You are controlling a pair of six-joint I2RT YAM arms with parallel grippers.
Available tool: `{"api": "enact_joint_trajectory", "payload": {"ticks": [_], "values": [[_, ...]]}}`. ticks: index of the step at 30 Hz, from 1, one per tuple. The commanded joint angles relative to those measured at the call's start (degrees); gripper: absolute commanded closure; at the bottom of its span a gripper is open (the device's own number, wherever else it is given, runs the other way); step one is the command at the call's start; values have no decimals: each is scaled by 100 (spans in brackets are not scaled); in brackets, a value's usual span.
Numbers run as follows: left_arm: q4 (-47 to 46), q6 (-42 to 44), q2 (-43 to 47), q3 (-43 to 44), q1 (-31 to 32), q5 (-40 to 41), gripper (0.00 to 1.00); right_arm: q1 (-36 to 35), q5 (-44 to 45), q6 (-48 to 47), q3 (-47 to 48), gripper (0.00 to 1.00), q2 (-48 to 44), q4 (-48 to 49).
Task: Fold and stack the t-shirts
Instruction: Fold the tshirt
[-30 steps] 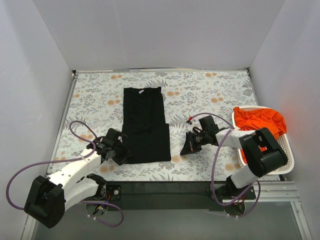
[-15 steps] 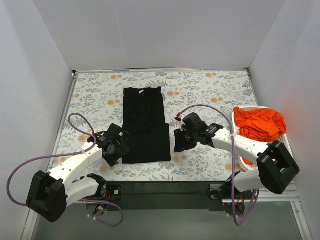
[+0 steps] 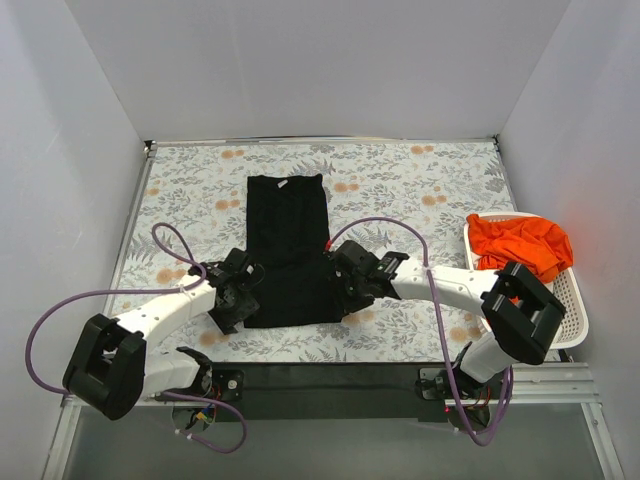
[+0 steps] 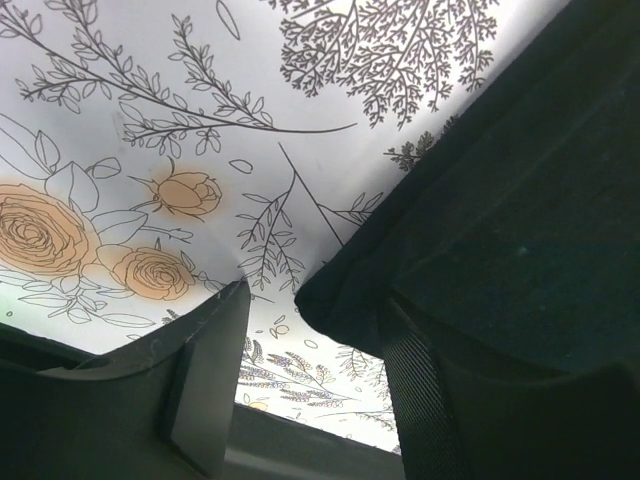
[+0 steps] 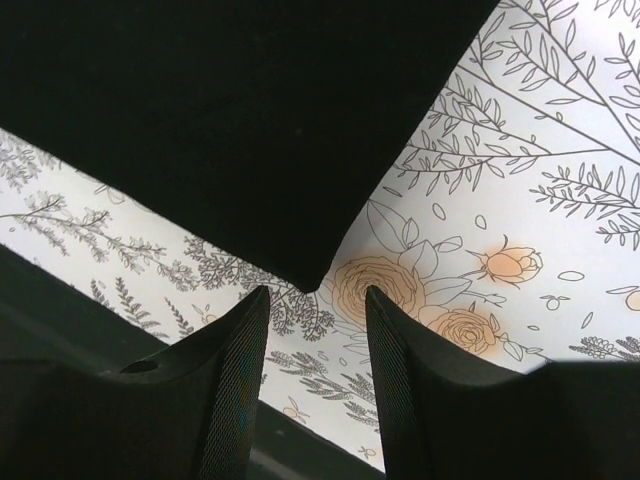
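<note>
Two spread, empty grippers bracket the near hem of the black t-shirt at lower centre frame: left gripper at its lower-left corner, right gripper at lower-right, long axis running up-frame.

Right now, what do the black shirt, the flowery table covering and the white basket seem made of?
Black shirt: soft matte cloth, probably cotton knit; it lies limp in flat folded layers. Table covering: smooth printed sheet, cloth or vinyl, unclear. Basket: white moulded plastic, judging by its stiff slatted walls.
</note>
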State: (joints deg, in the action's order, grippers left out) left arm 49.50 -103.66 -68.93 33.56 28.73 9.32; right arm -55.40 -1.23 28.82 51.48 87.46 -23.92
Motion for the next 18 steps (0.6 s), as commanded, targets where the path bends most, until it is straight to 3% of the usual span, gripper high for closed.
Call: {"api": "enact_joint_trajectory", "payload": {"ticks": [1,9,18], "values": [[-510,100,-261,-324,54,-185,53,-129,395,203,248,57,148,-42],[-704,188,-367,-429,150,-440,78,-261,668,361,354,52,289,-42],[-775,179,-288,-500,177,-537,88,-305,625,449,371,53,517,-60]]}}
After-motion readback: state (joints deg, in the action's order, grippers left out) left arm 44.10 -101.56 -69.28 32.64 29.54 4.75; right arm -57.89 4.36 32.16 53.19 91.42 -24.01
